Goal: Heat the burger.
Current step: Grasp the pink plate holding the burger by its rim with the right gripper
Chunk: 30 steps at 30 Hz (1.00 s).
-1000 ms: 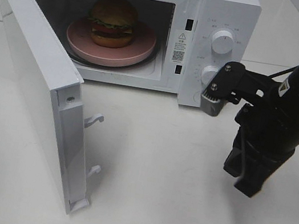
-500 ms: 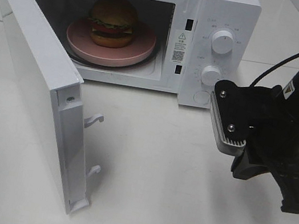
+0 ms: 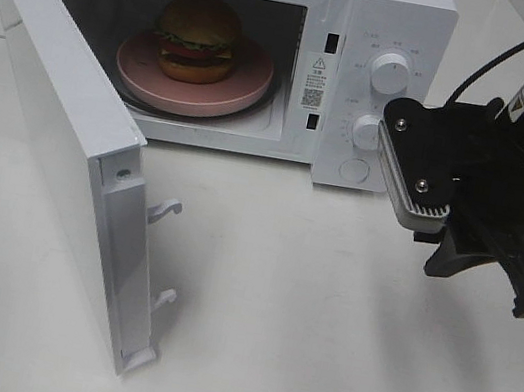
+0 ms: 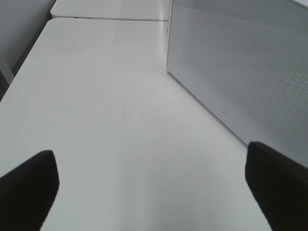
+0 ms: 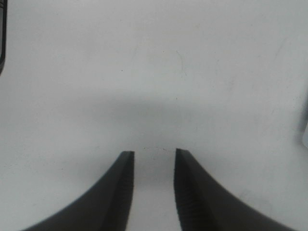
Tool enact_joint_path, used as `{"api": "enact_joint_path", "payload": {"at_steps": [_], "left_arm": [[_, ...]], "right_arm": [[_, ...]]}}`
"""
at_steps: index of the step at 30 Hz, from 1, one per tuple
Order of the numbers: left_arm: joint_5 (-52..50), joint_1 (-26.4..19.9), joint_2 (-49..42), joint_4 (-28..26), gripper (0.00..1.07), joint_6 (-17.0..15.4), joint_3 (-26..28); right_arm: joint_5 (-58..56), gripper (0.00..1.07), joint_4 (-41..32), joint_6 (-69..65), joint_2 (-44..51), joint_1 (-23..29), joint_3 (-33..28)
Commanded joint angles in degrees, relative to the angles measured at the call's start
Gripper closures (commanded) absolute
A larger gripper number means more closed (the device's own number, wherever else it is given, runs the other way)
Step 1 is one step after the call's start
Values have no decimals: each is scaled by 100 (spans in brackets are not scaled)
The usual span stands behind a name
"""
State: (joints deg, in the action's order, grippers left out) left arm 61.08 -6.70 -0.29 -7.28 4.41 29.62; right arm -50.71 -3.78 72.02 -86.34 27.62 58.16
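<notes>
The burger (image 3: 198, 38) sits on a round pink plate (image 3: 246, 87) inside the white microwave (image 3: 395, 16). The microwave's door (image 3: 62, 120) stands swung wide open toward the front left. My right gripper (image 3: 456, 246) hangs just right of the control panel, beside the lower knob (image 3: 368, 131) and apart from it. In the right wrist view its fingers (image 5: 122, 192) stand a little apart over bare table, open, with nothing between them. My left gripper (image 4: 151, 173) is wide open and empty above the table, next to a grey perforated microwave panel (image 4: 240, 62). It is out of the high view.
The upper knob (image 3: 390, 76) and a round button (image 3: 353, 169) are on the panel. The open door with its two latch hooks (image 3: 170, 208) juts out over the front left of the white table (image 3: 297, 344).
My right gripper has left the lower knob, drawn back to the right, swung round and risen slightly. Its jaws have parted from shut. The burger, plate and door have not moved.
</notes>
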Motion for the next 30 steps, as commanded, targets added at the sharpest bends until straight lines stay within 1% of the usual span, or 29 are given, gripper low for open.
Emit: {"api": "enact_joint_path", "payload": {"at_steps": [1,2,3,4,5,6,7,8,10,11,15,17,20,21,28,30], "left_arm": [[17,-17,-109,-29,9,-29,-6],[17,-17,-109,-29,9,-29,-6],[17,-17,-109,-29,9,-29,-6],[17,-17,-109,-29,9,-29,-6],[17,-17,-109,-29,9,-29,-6],[17,-17,-109,-29,9,-29,-6],[17,-17,-109,-29,9,-29,-6],[17,-17,-109,-29,9,-29,-6],[17,-17,-109,-29,9,-29,-6],[17,-17,-109,-29,9,-29,-6],[17,-17,-109,-29,9,-29,-6],[17,-17,-109,-29,9,-29,-6],[17,-17,-109,-29,9,-29,-6],[17,-17,-109,-29,9,-29,-6],[17,-17,-109,-29,9,-29,-6],[17,-17,-109,-29,9,-29,-6]], "right_arm": [[-29,44,34,-74,34,-6,109],[-29,44,34,-74,34,-6,109],[86,30,34,-315,34,-6,126],[86,30,34,-315,34,-6,126],[149,23,63,-682,34,-6,149],[201,12,103,-837,34,-6,149],[201,12,103,-837,34,-6,149],[212,8,258,-963,29,-6,149],[212,8,350,-991,23,-6,155],[229,10,510,-1003,17,-6,166],[407,11,613,-1003,17,11,166],[561,12,882,-1008,17,201,166],[693,13,980,-1014,17,309,166],[934,14,1026,-1014,17,395,166],[1679,15,1106,-1014,17,481,166],[1988,15,1163,-997,17,590,166]]}}
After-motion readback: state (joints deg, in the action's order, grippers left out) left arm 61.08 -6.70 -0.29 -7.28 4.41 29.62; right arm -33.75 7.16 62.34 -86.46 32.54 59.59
